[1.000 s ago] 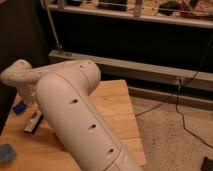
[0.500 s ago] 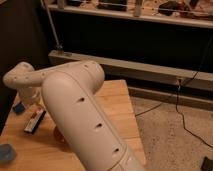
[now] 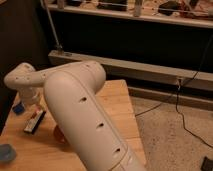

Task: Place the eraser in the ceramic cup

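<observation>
1. Pincer (image 3: 31,99) is hanging at the far left of the bench (image 3: 117,107), under the bent wrist of the arm (image 3: 80,115). Whether it is spread or pressed together cannot be told, as the wrist is covering it.
2. The eraser (image 3: 35,121) is lying flat on the bench, white face up, just in front of the pincer and near the dark blue pad (image 3: 19,108). Nothing is showing it as held.
3. It is looking like a stiff, light block that should not bend or crush. The best hold is probably across its narrow width, on the long black sides near the middle. Because it is sitting so low, the pincer would need to come down almost to the bench.
4. The cup (image 3: 6,152) is sitting at the bottom left corner, well apart from the eraser and nearer the camera. What is in it cannot be told. Being small, it may tip if knocked. The eraser appears longer than the cup's mouth, so it would probably have to go in end first.
5. The bowl (image 3: 59,134) is peeking out from behind the arm, to the right of the eraser, with its inside hidden.
</observation>
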`<action>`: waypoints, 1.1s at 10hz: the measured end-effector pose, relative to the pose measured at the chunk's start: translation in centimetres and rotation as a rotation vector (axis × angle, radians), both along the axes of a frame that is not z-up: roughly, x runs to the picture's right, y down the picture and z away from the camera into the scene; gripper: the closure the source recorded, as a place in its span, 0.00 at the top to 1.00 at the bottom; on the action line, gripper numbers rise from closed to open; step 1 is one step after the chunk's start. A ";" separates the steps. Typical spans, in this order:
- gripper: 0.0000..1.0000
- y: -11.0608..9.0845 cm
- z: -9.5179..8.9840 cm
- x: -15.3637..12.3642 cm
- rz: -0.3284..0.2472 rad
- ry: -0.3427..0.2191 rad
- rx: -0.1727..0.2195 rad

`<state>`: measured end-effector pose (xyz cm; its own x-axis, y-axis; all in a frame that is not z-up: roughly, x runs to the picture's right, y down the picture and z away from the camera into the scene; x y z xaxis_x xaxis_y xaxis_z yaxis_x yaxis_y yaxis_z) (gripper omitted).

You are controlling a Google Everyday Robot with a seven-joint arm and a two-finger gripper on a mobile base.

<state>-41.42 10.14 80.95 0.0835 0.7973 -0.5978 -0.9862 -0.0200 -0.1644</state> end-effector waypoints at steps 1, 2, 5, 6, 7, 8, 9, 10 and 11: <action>0.65 0.2 -0.3 -0.9 -0.033 -0.019 0.016; 0.65 0.3 -0.3 -1.1 -0.056 -0.020 0.027; 0.65 0.7 0.2 -1.5 -0.089 0.013 0.042; 0.65 0.9 0.6 -1.1 -0.083 0.042 0.038; 0.65 1.2 1.4 -0.5 -0.071 0.078 0.031; 0.65 1.6 1.8 -0.4 -0.062 0.094 0.020; 0.65 2.0 2.3 -0.3 -0.047 0.109 0.005; 0.65 2.4 2.7 -0.2 -0.032 0.117 -0.010; 0.65 2.7 3.2 -0.3 -0.012 0.116 -0.027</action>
<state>-41.68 12.88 84.11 0.0218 0.7803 -0.6250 -0.9987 -0.0112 -0.0488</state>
